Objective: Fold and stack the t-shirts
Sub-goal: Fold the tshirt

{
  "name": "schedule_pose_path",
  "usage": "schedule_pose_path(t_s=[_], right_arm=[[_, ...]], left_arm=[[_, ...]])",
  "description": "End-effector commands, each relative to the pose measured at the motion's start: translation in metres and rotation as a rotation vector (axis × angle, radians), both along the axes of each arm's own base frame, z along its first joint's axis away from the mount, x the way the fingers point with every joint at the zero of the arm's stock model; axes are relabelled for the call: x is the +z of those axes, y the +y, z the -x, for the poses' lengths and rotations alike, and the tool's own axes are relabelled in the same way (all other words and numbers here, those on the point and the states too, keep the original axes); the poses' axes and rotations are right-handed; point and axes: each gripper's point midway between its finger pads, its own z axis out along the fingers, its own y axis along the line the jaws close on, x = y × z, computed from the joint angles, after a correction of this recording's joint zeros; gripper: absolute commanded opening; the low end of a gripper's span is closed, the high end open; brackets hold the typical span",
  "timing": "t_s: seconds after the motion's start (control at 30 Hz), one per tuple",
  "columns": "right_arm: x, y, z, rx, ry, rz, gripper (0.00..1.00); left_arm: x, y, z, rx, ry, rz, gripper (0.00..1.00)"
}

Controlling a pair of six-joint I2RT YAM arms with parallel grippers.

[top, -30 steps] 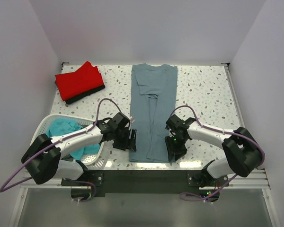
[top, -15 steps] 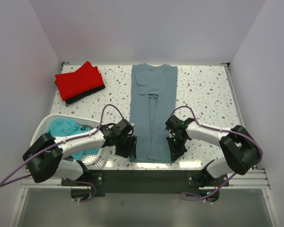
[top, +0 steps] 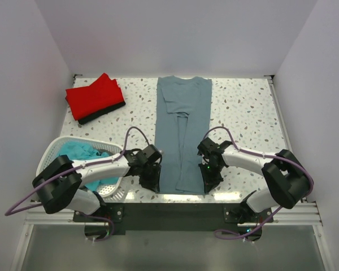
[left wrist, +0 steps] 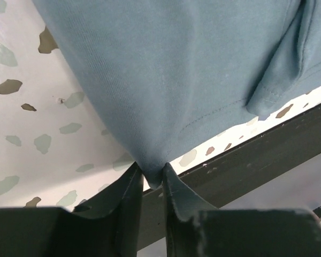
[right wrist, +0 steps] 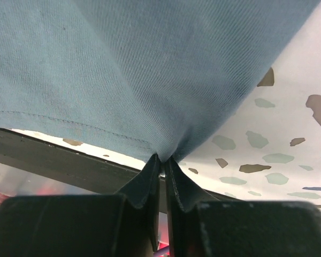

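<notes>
Shifted since a second ago: left gripper [top: 154,183] has slid toward the near table [top: 243,107] edge onto the near-left corner of the grey-blue t-shirt [top: 183,130], its jaws drawn in. The right gripper [top: 208,185] has pinched closed at the near-right corner, with its arm barely moved.

Grey-blue t-shirt: one long lengthwise-folded strip down the middle of the speckled table, collar far, hem at the near edge.

Wrist views only: each gripper's fingers are nipped tight on a small peak of hem cloth at its corner. The stitched hem line is visible, and a dark rail [left wrist: 267,160] runs below the table edge.

Top view only: red t-shirt [top: 93,96] folded on a black t-shirt [top: 104,113] at the far left; teal t-shirt [top: 76,152] crumpled in a white basket [top: 48,152] at the near left.

Arms: elbows outward, forearms low and angled inward, wrists tipped down at the near edge.
</notes>
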Motion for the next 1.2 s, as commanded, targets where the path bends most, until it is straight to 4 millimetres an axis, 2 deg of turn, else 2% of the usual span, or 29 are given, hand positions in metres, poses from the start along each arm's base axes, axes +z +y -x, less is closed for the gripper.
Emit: schedule_pose_path(t_s=[0.0,0.07,0.23,0.47,0.7,0.77,0.93,1.17], right_arm=[[-0.005,-0.002,0.001,0.009,-0.004,0.007,0.06],[-0.004,-0.002,0.001,0.01,-0.005,0.004,0.0],[0.0,0.0,-0.002,0.016,-0.018,-0.002,0.0],[0.019,0.006,-0.01,0.005,-0.043,-0.022,0.0],[0.041,0.002,-0.026,-0.01,-0.092,0.042,0.0],[0.05,0.006,-0.037,-0.019,-0.129,0.043,0.0],[0.066,0.005,-0.068,-0.049,-0.242,0.087,0.0],[0.07,0.013,-0.112,-0.107,-0.317,0.077,0.0]], left_arm=[[-0.002,-0.006,0.001,-0.011,0.003,0.016,0.23],[-0.001,-0.007,0.0,-0.019,-0.001,0.021,0.16],[0.001,-0.012,-0.004,-0.033,-0.017,0.032,0.0],[0.015,-0.013,-0.016,-0.009,-0.083,0.03,0.0],[0.047,-0.02,-0.043,0.023,-0.194,0.033,0.0],[0.054,-0.023,-0.052,0.026,-0.223,0.033,0.0],[0.055,-0.017,-0.071,0.061,-0.247,0.022,0.0],[0.064,-0.013,-0.113,0.14,-0.308,0.068,0.0]])
